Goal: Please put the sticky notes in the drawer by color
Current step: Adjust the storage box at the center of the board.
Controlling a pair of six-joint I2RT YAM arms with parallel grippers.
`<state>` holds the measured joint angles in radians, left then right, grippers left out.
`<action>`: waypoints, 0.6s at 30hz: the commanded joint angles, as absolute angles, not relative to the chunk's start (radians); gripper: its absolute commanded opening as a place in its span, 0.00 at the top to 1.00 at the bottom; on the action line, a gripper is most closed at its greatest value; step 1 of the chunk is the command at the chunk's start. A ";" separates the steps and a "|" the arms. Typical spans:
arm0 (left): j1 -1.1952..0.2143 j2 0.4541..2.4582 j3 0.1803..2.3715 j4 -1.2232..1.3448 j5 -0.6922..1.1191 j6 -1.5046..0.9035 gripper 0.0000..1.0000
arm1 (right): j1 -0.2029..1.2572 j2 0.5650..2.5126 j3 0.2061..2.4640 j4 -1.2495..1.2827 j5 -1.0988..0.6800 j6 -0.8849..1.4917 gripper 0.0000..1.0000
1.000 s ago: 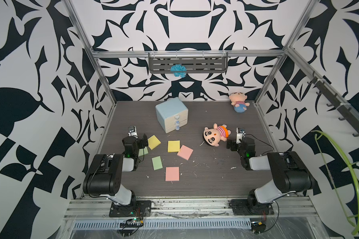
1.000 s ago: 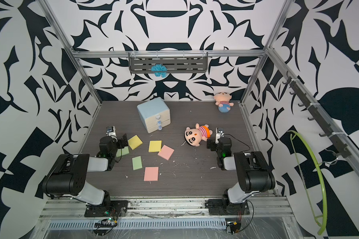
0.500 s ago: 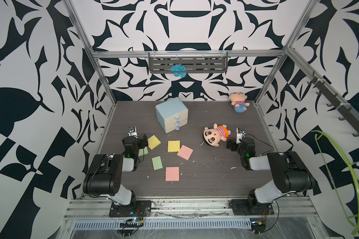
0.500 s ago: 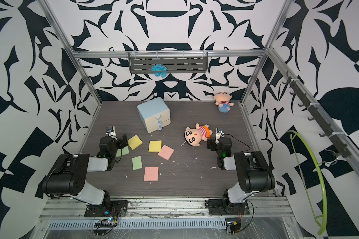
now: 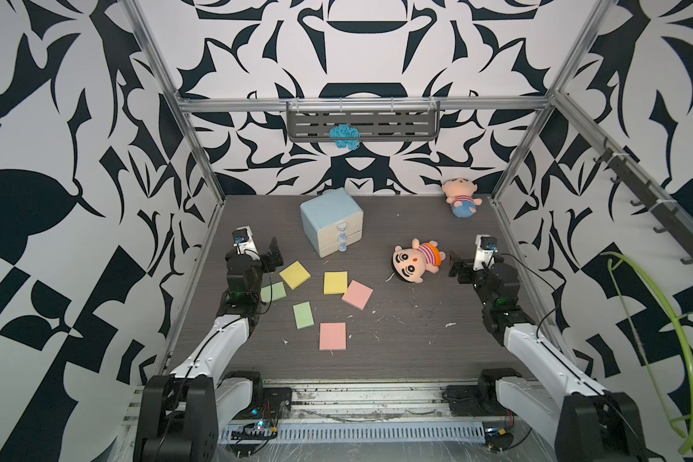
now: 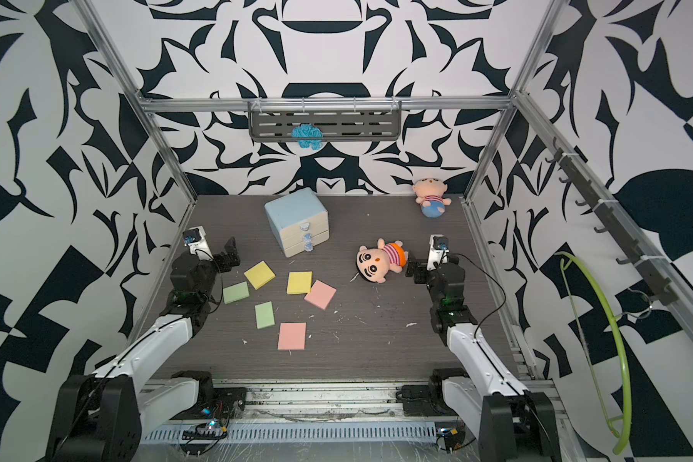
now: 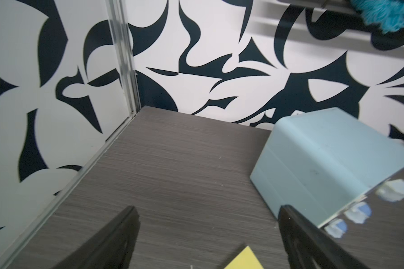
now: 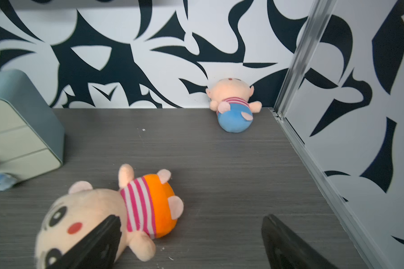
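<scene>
The light-blue drawer (image 5: 333, 226) (image 6: 299, 222) stands at the back middle with its three cream fronts shut. In front of it the sticky notes lie flat and loose: two yellow (image 5: 295, 275) (image 5: 335, 283), two green (image 5: 273, 291) (image 5: 303, 315), two pink (image 5: 357, 295) (image 5: 332, 336). My left gripper (image 5: 265, 258) (image 7: 208, 208) hovers open and empty at the left, beside the nearest yellow note (image 7: 244, 259), whose corner shows between the jaws. My right gripper (image 5: 457, 266) (image 8: 190, 219) is open and empty at the right.
A plush doll in orange (image 5: 415, 264) (image 8: 107, 209) lies just left of the right gripper. A second doll in blue (image 5: 461, 198) (image 8: 233, 109) rests against the back wall. A grey shelf (image 5: 363, 126) with a blue tuft hangs on the back wall.
</scene>
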<state>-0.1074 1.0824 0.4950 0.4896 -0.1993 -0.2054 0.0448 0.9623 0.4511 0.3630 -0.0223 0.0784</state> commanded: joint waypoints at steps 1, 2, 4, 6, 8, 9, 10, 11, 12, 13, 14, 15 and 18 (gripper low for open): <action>-0.166 1.082 0.576 0.264 -0.160 -0.392 0.01 | 0.041 0.976 0.630 0.135 -0.137 0.275 0.01; -0.190 1.093 0.604 0.221 -0.158 -0.455 0.01 | 0.044 1.008 0.690 0.075 -0.144 0.353 0.01; -0.242 1.121 0.650 0.161 -0.140 -0.569 0.01 | 0.059 1.081 0.788 0.001 -0.189 0.457 0.01; -0.311 1.155 0.695 0.119 -0.143 -0.648 0.01 | 0.124 1.160 0.864 -0.009 -0.215 0.484 0.01; -0.334 1.202 0.764 0.037 -0.098 -0.751 0.01 | 0.205 1.242 0.952 -0.041 -0.180 0.483 0.01; -0.336 1.231 0.805 -0.007 -0.054 -0.800 0.01 | 0.245 1.291 1.004 -0.062 -0.177 0.484 0.01; -0.339 1.256 0.831 -0.029 -0.022 -0.824 0.01 | 0.276 1.340 1.056 -0.081 -0.182 0.487 0.01; -0.345 1.283 0.854 -0.035 0.005 -0.842 0.01 | 0.312 1.397 1.115 -0.102 -0.191 0.480 0.01; -0.352 1.314 0.867 -0.033 0.019 -0.854 0.01 | 0.349 1.451 1.173 -0.131 -0.187 0.470 0.01; -0.354 1.327 0.877 -0.029 0.032 -0.867 0.01 | 0.378 1.502 1.218 -0.152 -0.181 0.462 0.01; -0.354 1.340 0.886 -0.030 0.046 -0.876 0.01 | 0.407 1.557 1.274 -0.173 -0.178 0.452 0.01; -0.354 1.351 0.899 -0.037 0.055 -0.879 0.01 | 0.435 1.606 1.329 -0.187 -0.182 0.449 0.01; -0.354 1.364 0.930 -0.074 0.062 -0.876 0.01 | 0.490 1.750 1.486 -0.220 -0.209 0.424 0.03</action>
